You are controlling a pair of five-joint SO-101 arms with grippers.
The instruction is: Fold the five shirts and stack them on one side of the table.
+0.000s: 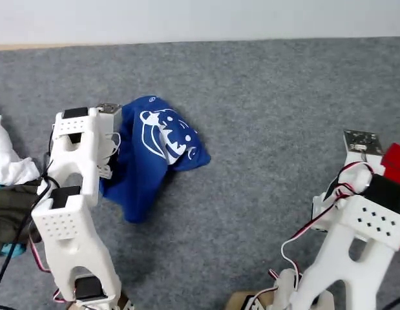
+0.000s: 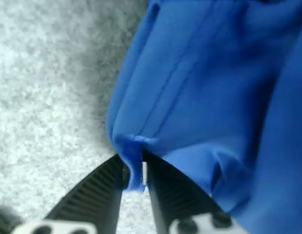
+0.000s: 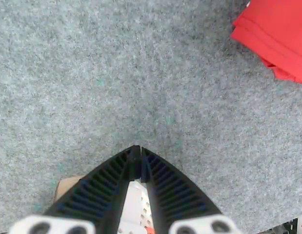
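Observation:
A blue shirt (image 1: pixel 151 155) with a white print lies bunched on the grey table. My left gripper (image 2: pixel 136 170) is shut on an edge of the blue shirt (image 2: pixel 209 92), pinching a fold of fabric between its black fingers (image 2: pixel 99 192). In the high view the left arm (image 1: pixel 80 148) stands right beside the cloth. My right gripper (image 3: pixel 138 156) is shut with nothing in it, hovering above bare carpet at the table's right side. A folded red shirt (image 3: pixel 275 36) lies close to it, also seen as red shirt (image 1: pixel 395 161) at the right edge.
A white shirt (image 1: pixel 7 158) and a dark olive garment (image 1: pixel 12 213) are heaped at the left edge. The grey felt table (image 1: pixel 271 129) stretches between the arms. A light wall band runs along the far edge.

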